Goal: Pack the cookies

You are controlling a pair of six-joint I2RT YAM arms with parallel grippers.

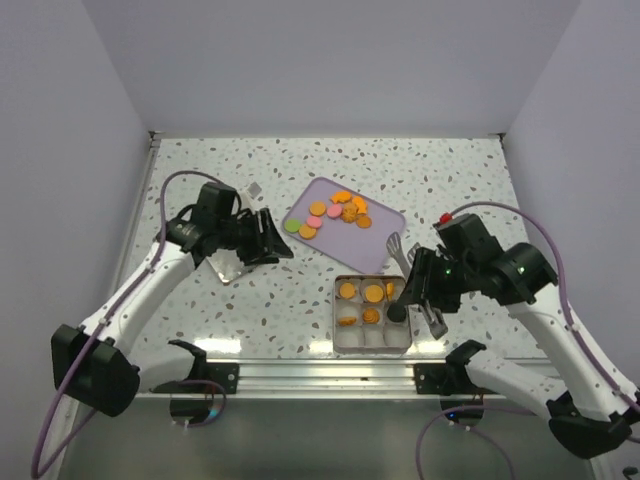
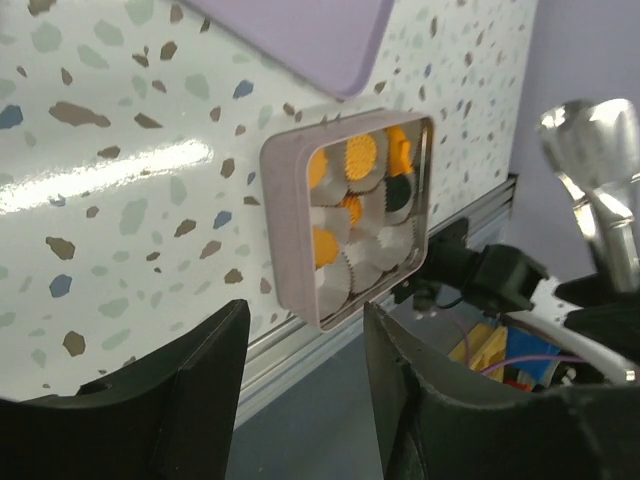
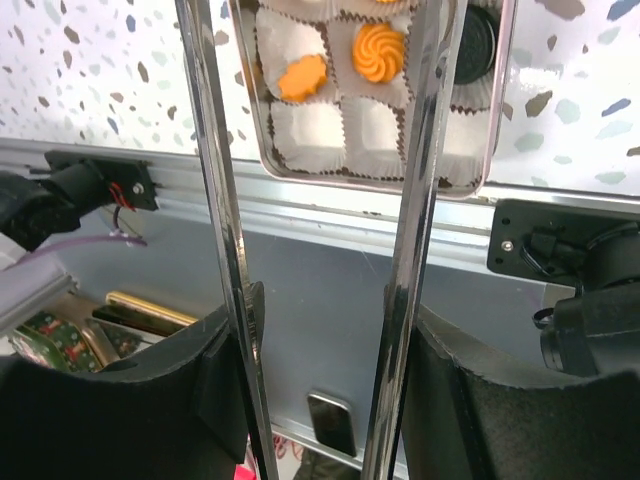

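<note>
Several cookies point(image 1: 349, 212), mostly orange with two pink and a green one, lie on the lilac tray point(image 1: 385, 238). The divided tin point(image 1: 372, 345) near the front edge holds several orange cookies point(image 1: 372, 292) and a black one point(image 1: 397, 313). My right gripper point(image 1: 425, 285) holds metal tongs point(image 1: 398, 249) just right of the tin. In the right wrist view the gripper point(image 3: 320, 330) presses the tong arms point(image 3: 418, 150) over the tin point(image 3: 370, 182), with orange cookies point(image 3: 380, 48) between them. My left gripper point(image 1: 268, 238) is open and empty, left of the tray; in its wrist view point(image 2: 300, 330) it faces the tin point(image 2: 290, 230).
A shiny flat square plate point(image 1: 228, 268) lies under the left arm. A small pale object point(image 1: 256, 188) sits behind the left gripper. The aluminium rail point(image 1: 320, 368) runs along the front edge. White walls close in the back and sides.
</note>
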